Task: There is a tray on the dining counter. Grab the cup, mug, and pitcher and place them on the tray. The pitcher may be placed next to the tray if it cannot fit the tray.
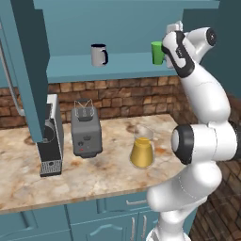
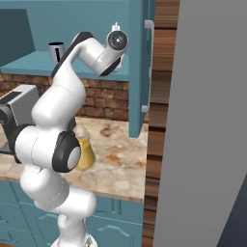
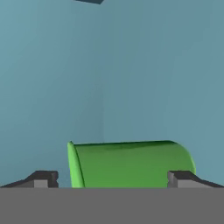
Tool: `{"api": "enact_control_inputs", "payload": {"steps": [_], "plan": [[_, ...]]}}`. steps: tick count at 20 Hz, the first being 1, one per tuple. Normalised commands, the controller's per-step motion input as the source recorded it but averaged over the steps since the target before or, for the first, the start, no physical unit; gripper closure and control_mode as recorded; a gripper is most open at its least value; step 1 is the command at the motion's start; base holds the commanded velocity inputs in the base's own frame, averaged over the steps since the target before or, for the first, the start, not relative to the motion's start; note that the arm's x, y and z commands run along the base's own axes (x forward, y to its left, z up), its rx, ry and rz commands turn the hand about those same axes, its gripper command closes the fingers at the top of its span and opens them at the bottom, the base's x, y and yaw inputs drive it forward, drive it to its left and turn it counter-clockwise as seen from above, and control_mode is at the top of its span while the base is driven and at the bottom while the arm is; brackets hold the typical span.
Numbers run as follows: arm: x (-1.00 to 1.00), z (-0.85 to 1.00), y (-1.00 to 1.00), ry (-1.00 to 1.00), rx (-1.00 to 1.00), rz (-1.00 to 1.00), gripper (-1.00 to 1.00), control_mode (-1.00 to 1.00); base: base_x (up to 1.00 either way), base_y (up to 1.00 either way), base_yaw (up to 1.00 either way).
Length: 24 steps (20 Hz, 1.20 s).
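Right now the small bright green tapered cup point(image 3: 131, 164) stands on the teal shelf point(image 1: 127, 63) up inside the open cabinet, and in my hand view it lies across the frame, rolled sideways by the tilt of my wrist, between my two dark fingertips point(image 3: 43, 178). My hand point(image 3: 111, 179) is spread about as wide as it goes, with one tip to each side of the cup and nothing gripped yet; whether either tip touches the cup I cannot tell. In the left base view my wrist is raised beside the cup at the shelf's right end.

Further left on the same shelf stands the light grey cylindrical mug point(image 1: 99, 55) with its dark navy handle, well apart from the cup. Below, on the marble-topped bench point(image 1: 108, 174), the clear glass conical pitcher point(image 1: 141, 149) of orange-yellow liquid sits upright, with a grey toaster point(image 1: 86, 131) and a coffee machine point(image 1: 50, 141) off to its left.

I judge the task barely begun: none of the three is moved, so all three carries to the tray remain.
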Motion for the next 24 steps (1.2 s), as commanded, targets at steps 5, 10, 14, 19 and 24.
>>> {"api": "enact_control_inputs", "payload": {"steps": [5, 10, 14, 19, 24], "plan": [[0.17, 0.00, 0.00, 0.00, 0.00, 0.00, -1.00, -1.00, 0.00, 0.00, 0.00], [0.04, 0.00, 0.00, 0.04, 0.00, 0.00, -1.00, -1.00, 0.00, 0.00, 0.00], [0.00, 0.00, 0.00, 0.08, 0.00, 0.00, -1.00, -1.00, 0.00, 0.00, 0.00], [0.00, 0.00, 0.00, 0.07, 0.00, 0.00, -1.00, -1.00, 0.00, 0.00, 0.00], [0.00, -0.01, 0.00, 0.07, 0.00, 0.00, 1.00, -1.00, 0.00, 0.00, 0.00]]}}
